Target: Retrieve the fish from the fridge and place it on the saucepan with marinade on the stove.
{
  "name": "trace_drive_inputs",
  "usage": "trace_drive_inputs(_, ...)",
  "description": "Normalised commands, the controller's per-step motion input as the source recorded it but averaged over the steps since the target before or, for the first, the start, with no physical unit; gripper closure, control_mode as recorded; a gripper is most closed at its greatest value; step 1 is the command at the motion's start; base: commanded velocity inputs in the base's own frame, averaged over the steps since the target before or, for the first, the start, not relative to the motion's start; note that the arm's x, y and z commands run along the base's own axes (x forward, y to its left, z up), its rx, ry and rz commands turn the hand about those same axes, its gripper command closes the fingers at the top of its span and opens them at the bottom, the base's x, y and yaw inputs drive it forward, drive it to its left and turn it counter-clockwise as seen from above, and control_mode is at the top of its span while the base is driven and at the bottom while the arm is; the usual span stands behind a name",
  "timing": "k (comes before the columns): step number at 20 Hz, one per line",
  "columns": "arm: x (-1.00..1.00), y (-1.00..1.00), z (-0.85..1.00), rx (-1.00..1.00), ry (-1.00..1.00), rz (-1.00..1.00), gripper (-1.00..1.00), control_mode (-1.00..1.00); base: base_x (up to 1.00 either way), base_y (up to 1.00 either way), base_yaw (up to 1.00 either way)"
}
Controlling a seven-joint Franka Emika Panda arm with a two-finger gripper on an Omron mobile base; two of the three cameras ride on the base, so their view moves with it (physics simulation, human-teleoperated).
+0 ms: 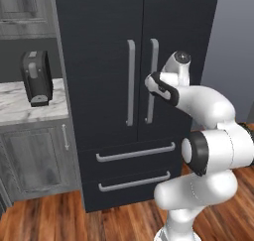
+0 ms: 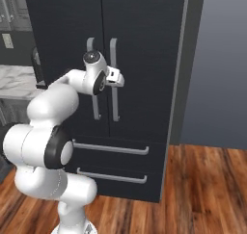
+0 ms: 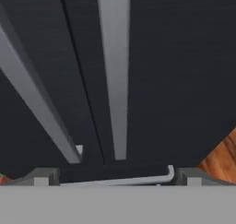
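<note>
A: We see the fridge (image 1: 114, 86), a tall black unit, with both doors shut; its contents are hidden from us, so we cannot say where the fish lies.

B: Agreed. Below the doors we count two drawers, upper drawer (image 1: 131, 155) and lower drawer (image 1: 130, 181), both pushed in, each with a grey horizontal bar.

A: Two long grey vertical handles flank the door seam: the left-door handle (image 1: 130, 81) and the right-door handle (image 1: 152, 81). In the hand view both run up the frame, the right-door one (image 3: 115, 71) nearly straight, the other (image 3: 37, 103) slanting.

B: The gripper (image 2: 116, 79) sits just in front of the right-door handle, at about mid-height. Its jaws stand spread wide; in the hand view the two tips (image 3: 44, 176) sit at opposite lower corners, with nothing between them.

A: Whether they touch the handle we cannot tell.

B: To the fridge's left, a marble counter (image 1: 15, 108) carries a dark coffee machine, above a grey cabinet (image 1: 34, 158). The wooden floor (image 2: 202, 189) runs beneath.
</note>
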Motion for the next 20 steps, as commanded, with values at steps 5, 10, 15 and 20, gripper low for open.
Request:
trace_drive_inputs(5,0.61,-0.03,0.00,0.00,0.00,0.01,-1.00,-1.00,0.00,0.00,0.00)
trace_drive_inputs(10,0.76,0.00,0.00,0.00,-0.02,0.00,-1.00,-1.00,0.00,0.00,0.00)
trace_drive_inputs(15,0.69,0.00,0.00,0.00,-0.08,0.00,-1.00,-1.00,0.00,0.00,0.00)
trace_drive_inputs(20,0.65,0.00,0.00,0.00,0.00,0.00,-1.00,-1.00,0.00,0.00,0.00)
